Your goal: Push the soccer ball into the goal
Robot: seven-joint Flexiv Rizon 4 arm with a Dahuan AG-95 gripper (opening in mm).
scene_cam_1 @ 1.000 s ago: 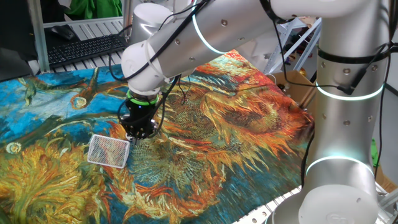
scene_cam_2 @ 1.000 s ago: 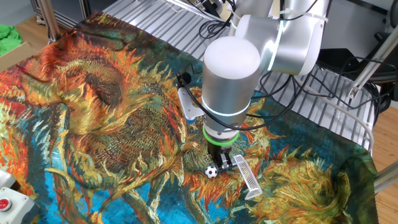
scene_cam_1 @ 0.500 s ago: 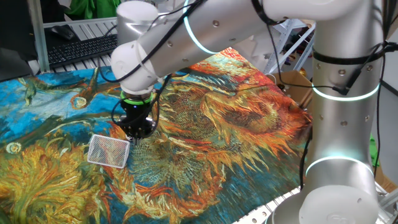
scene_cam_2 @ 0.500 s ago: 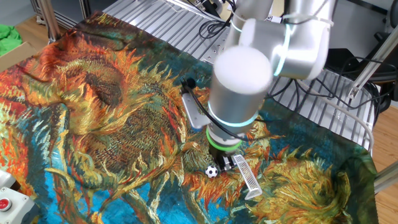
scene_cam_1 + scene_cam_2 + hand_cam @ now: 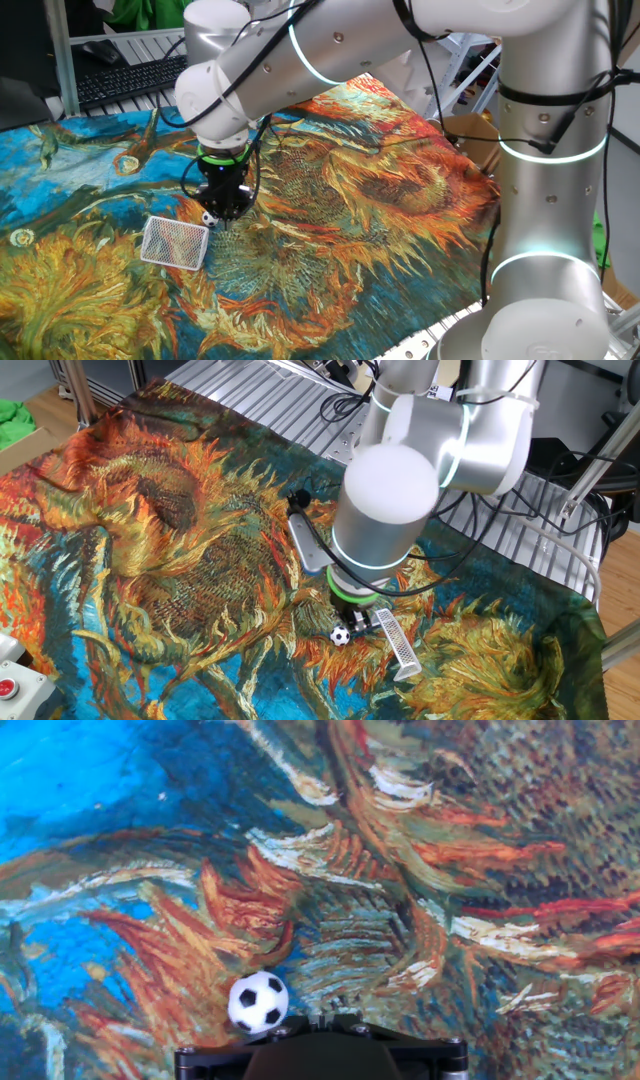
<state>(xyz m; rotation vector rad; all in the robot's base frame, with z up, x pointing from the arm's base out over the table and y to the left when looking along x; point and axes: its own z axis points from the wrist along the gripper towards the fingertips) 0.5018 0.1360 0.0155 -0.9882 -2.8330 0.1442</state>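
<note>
The soccer ball (image 5: 341, 634) is a tiny white ball with black patches lying on the painted cloth. It also shows in the hand view (image 5: 258, 1003), low and left of centre. My gripper (image 5: 353, 626) stands upright with its tips down at the cloth, right beside the ball; its jaws look closed together and hold nothing. In the hand view its black body (image 5: 318, 1025) fills the bottom edge, touching or almost touching the ball. The goal (image 5: 396, 643), a small white mesh frame, lies just beyond the gripper; it also shows in one fixed view (image 5: 175, 242), left of and below the gripper (image 5: 221, 214).
The sunflower-patterned cloth (image 5: 380, 200) covers the table. A keyboard (image 5: 140, 75) lies at the back left. Metal slats (image 5: 260, 400) and cables (image 5: 520, 510) lie past the cloth's far edge. A red button box (image 5: 10, 685) sits at the lower left corner.
The arm's upper links have swung a little to the left and the wrist has turned. The gripper tips have shifted only slightly. The ball and goal have not moved.
</note>
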